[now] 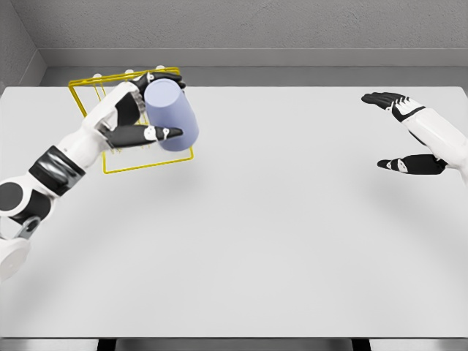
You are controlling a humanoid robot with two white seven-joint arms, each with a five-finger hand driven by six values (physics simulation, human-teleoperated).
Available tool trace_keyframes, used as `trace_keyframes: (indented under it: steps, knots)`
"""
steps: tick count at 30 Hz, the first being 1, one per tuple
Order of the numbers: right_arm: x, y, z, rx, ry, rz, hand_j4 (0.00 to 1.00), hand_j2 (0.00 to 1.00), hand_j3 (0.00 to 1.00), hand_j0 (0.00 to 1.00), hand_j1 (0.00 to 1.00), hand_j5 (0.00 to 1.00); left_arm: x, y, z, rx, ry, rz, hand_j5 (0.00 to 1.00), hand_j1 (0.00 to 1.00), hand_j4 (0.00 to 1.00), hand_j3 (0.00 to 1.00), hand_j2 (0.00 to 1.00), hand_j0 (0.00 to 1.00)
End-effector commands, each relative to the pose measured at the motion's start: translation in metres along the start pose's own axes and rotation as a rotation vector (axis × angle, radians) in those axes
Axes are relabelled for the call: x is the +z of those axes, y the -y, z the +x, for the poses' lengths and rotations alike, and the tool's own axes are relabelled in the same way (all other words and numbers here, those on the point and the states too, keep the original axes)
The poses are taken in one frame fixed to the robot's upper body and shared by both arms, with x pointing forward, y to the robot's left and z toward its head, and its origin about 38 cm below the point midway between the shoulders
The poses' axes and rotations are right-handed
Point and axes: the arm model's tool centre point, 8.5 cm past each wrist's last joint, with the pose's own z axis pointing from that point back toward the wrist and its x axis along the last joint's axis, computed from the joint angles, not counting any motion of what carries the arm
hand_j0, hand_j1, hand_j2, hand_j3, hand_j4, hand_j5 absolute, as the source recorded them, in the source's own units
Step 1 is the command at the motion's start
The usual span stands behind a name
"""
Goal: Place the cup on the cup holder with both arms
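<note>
- At the far left of the flat white table [256,241], the robot's left hand [135,117] is gripping the pale lavender cylindrical cup [172,115], with the fingers curling round its far side and the thumb pressing across its near side.
- The cup is tilting, its top leaning away and to the left, and it is sitting in front of and over the yellow wire-frame cup holder [117,164], which is lying near the table's far left corner.
- Whether the cup is touching the wire or hanging just above it cannot be told from this view.
- At the far right, the right hand [406,135] is hovering well apart from the cup, with fingers spread wide and thumb apart, holding nothing.
- The placing step is looking close to done, judging by the cup's position over the frame.
- The risk is lying in the tilt: letting go with the cup slanting could be tipping it off the thin wires and rolling it across the table.
- Lowering blind could also be catching the cup's rim on a wire and shoving the light frame aside.
</note>
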Motion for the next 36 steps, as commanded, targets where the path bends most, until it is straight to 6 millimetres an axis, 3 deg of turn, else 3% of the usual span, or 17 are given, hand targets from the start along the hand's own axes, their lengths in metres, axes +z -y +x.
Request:
trace_keyframes:
  steps: [1,36]
  knots:
    - [0.0,0.001,0.0,-0.006,0.002,-0.005,1.0,1.0,1.0,1.0,1.0,1.0,0.001,-0.003,-0.003,0.005,-0.01,0.009,0.71,0.71,0.71,0.71,0.71,0.71]
    - [0.002,0.001,0.0,-0.007,-0.001,-0.01,1.0,1.0,1.0,1.0,1.0,1.0,-0.019,-0.037,-0.004,-0.003,-0.017,0.077,0.71,0.71,0.71,0.71,0.71,0.71]
